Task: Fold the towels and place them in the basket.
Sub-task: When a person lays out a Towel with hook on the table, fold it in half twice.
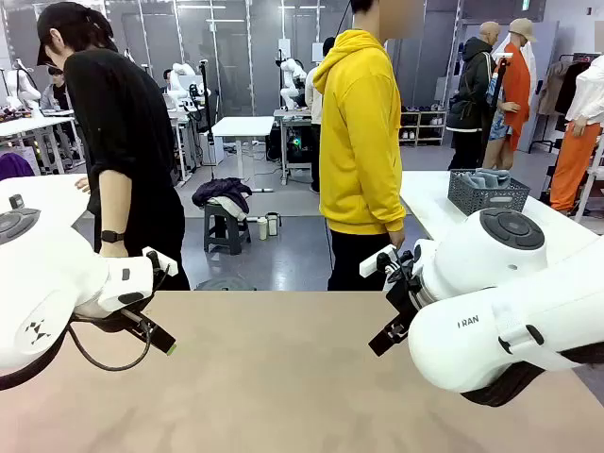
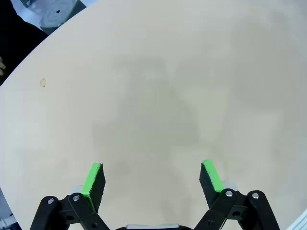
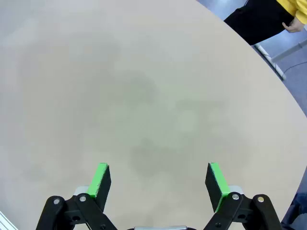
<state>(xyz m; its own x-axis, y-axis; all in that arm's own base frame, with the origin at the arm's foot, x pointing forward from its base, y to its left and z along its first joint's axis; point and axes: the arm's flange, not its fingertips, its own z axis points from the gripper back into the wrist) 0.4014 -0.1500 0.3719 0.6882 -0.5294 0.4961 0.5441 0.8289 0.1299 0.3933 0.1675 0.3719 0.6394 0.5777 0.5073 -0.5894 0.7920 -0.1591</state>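
Above the beige table [image 1: 283,377], left gripper [image 2: 152,179] and right gripper [image 3: 158,182] gape wide, empty, basket [image 1: 481,200] on white table [image 1: 432,215] beyond.

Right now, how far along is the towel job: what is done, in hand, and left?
Done, maybe: the dark grey lattice plastic basket on the white side table holds pale grey-blue cloth, possibly a towel. In hand: nothing; the white left arm and right arm both hold their jaws open over the bare tan tabletop. Left: whether more towels wait to be folded, I cannot tell.
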